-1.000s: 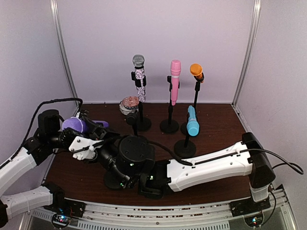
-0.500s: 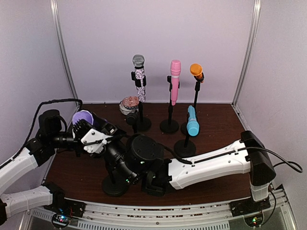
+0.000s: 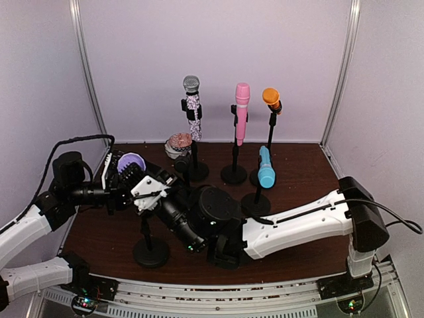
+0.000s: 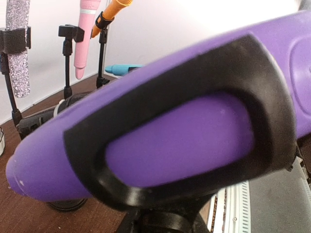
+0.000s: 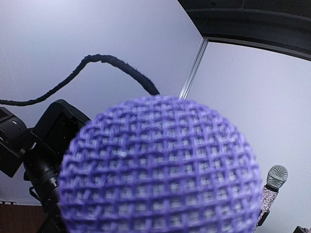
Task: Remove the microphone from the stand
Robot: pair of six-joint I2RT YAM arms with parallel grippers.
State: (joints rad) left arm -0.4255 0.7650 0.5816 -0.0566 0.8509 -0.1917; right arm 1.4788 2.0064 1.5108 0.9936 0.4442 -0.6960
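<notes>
Where the arms cross at near left, a black stand (image 3: pixel 151 252) sits on the table (image 3: pixel 99 240), its pole rising under the right claw (image 3: pixel 151 193). Left claw presses in at the pole top; jaws hidden, gap cannot be told. Purple mic (image 3: pixel 131 163) tilts up and left above the stand, mesh head uppermost, filling the right wrist view. Right claw pinched onto its body just below the head. The mic's body sits in the clip. Farther back, blue mic (image 3: pixel 265 169) on its own stand. At the rear wall, glitter mic (image 3: pixel 193 109), pink mic (image 3: pixel 242 112) and orange mic (image 3: pixel 271 98), all clipped upright.
</notes>
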